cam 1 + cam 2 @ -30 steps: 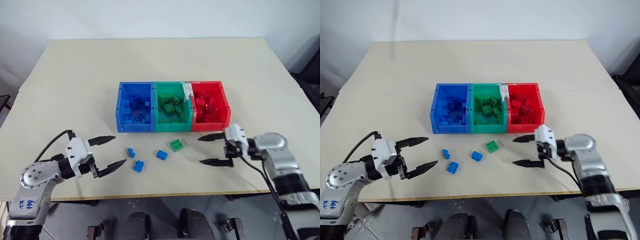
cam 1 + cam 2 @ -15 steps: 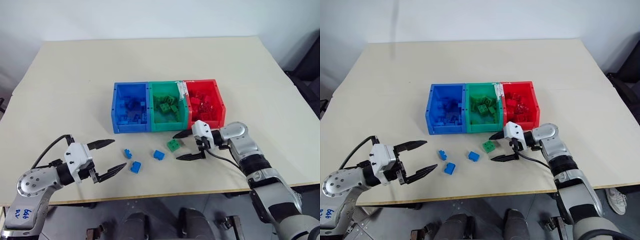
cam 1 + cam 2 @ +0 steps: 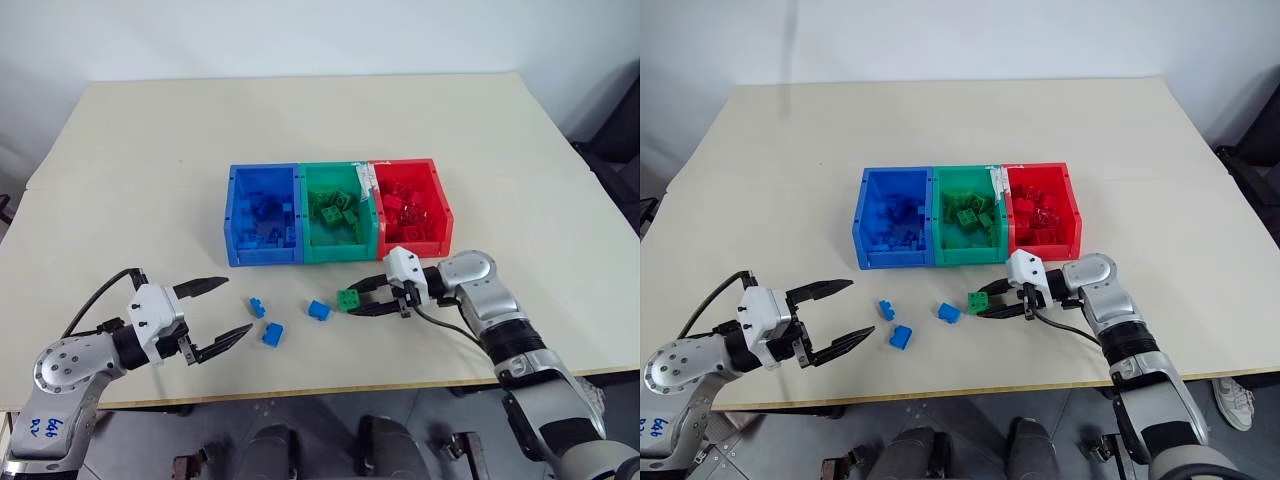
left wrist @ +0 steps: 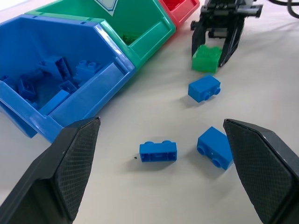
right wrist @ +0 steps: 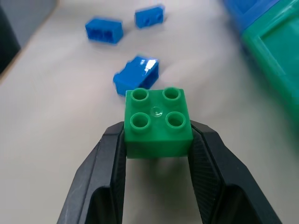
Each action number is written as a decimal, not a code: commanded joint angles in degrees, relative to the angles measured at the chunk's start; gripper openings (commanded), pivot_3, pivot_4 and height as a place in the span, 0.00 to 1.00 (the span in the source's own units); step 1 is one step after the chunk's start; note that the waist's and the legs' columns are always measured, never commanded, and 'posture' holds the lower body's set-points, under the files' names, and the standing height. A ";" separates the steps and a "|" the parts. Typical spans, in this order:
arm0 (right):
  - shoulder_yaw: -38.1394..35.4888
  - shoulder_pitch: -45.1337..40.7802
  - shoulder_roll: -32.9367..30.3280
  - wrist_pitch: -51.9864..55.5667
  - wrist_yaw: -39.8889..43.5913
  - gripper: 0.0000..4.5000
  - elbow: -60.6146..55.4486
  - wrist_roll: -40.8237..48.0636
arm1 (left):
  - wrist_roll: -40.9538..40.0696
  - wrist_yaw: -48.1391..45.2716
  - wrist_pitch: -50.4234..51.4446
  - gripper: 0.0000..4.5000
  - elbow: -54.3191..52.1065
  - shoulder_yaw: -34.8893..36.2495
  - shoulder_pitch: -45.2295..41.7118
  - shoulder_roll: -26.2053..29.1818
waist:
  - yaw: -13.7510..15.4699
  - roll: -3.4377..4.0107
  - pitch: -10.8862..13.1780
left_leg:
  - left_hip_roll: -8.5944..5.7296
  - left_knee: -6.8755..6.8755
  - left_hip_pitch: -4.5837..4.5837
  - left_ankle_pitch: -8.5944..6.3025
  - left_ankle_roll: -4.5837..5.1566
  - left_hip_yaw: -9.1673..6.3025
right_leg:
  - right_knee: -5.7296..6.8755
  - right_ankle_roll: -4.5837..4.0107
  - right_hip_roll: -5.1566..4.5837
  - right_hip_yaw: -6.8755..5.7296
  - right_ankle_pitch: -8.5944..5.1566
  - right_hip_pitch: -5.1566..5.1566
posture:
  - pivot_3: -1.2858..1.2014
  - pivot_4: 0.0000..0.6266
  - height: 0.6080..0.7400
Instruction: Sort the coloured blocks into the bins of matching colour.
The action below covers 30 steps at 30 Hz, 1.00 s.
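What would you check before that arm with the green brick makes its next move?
1. Grip: right gripper is shut on the green block, a finger on each side: ok.
2. Block level in the grip, studs up: ok.
3. Target: green bin sits just beyond the block, open-topped: ok.
4. Room inside the green bin: partly filled, space left: ok.
5. Whether the block is lifted off the table yet: cannot tell.
6. Left gripper is open and off to the side, near the three loose blue blocks, out of the path: ok.
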 commanded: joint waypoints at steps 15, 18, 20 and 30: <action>-7.05 -22.04 4.62 8.65 -23.30 0.40 11.30 -1.09 | -2.02 2.40 0.26 1.00 0.55 4.18 -0.61 -1.36 | 0.06 0.02 0.01 | -0.07 -0.07 -0.08 -0.03 -0.01 -0.04 | 0.21 -0.05 -0.02 0.02 -0.02 -0.20 | 0.52 0.24 1.00; -7.23 -22.82 5.36 7.23 -24.01 0.62 13.14 -1.72 | -2.13 2.31 0.54 1.00 0.22 4.52 0.31 -1.42 | -0.15 0.02 0.01 | -0.11 -0.08 -0.11 -0.05 0.02 -0.04 | 0.20 -0.05 -0.04 0.01 -0.02 -0.21 | 0.52 0.24 1.00; -7.92 -22.73 5.27 6.00 -24.08 0.78 12.93 -1.41 | -2.19 2.36 0.89 1.00 0.04 4.62 0.58 -1.47 | -0.23 0.02 0.01 | -0.10 -0.15 -0.11 -0.05 0.02 -0.01 | 0.18 -0.05 -0.03 0.00 -0.02 -0.24 | 0.52 0.24 1.00; -10.21 -5.04 -3.98 0.33 1.36 1.00 -6.24 10.46 | -0.81 -1.29 -1.21 1.00 7.76 7.69 0.36 1.92 | 0.30 0.01 0.01 | -0.08 -0.18 -0.10 -0.05 0.02 -0.11 | 0.08 -0.05 -0.01 -0.14 -0.02 -0.13 | 0.52 0.24 1.00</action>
